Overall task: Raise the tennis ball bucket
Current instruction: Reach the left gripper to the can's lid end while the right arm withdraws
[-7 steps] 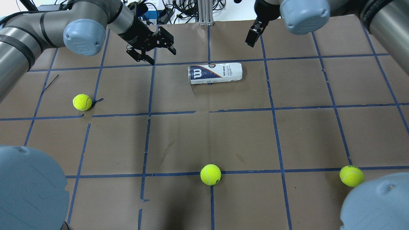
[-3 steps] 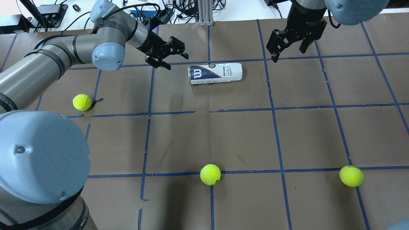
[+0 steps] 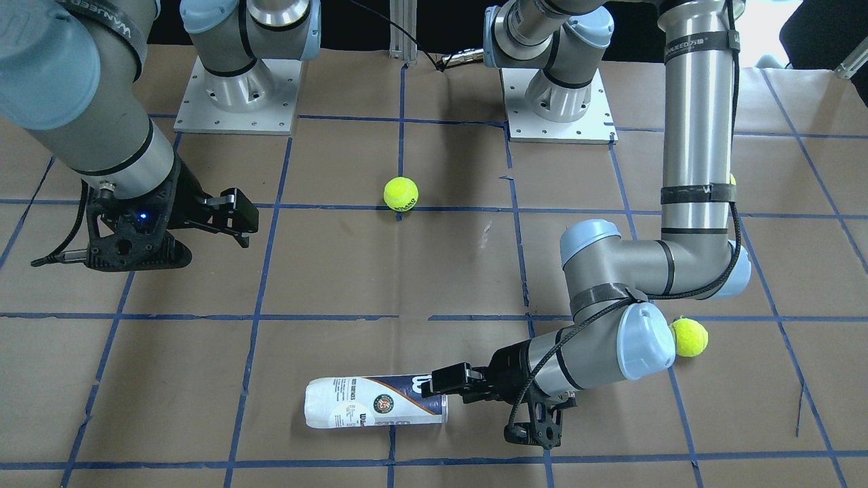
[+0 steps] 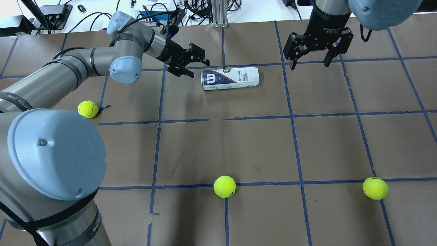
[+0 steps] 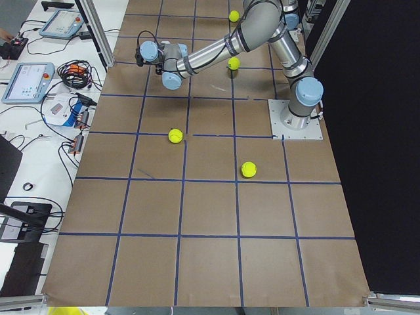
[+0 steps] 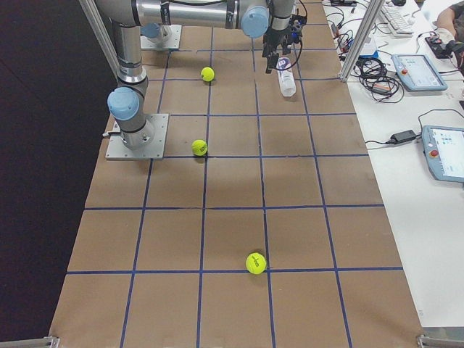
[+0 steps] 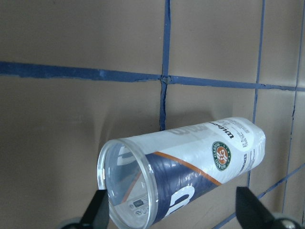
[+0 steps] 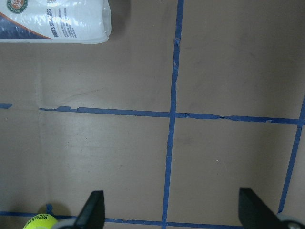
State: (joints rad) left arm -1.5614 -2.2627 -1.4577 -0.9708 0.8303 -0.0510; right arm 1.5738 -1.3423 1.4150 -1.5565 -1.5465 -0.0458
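The tennis ball bucket (image 4: 230,78) lies on its side on the brown table, a clear tube with a white and navy label. It also shows in the front view (image 3: 366,410), the left wrist view (image 7: 190,167) and the right wrist view (image 8: 52,21). My left gripper (image 4: 199,69) is open and empty, close to the tube's navy, open end. In the left wrist view (image 7: 174,212) that end sits between the fingers. I cannot tell whether they touch it. My right gripper (image 4: 312,65) is open and empty, off the tube's white end, apart from it.
Five yellow-green tennis balls lie on the table: two left (image 4: 88,109), one front middle (image 4: 225,186) and two right (image 4: 376,188). Blue tape lines grid the table. Cables and an aluminium post (image 4: 218,13) stand past the far edge.
My left gripper has moved right and down to the tube's navy end. My right gripper has moved right and turned, still open. The tube and balls have not moved.
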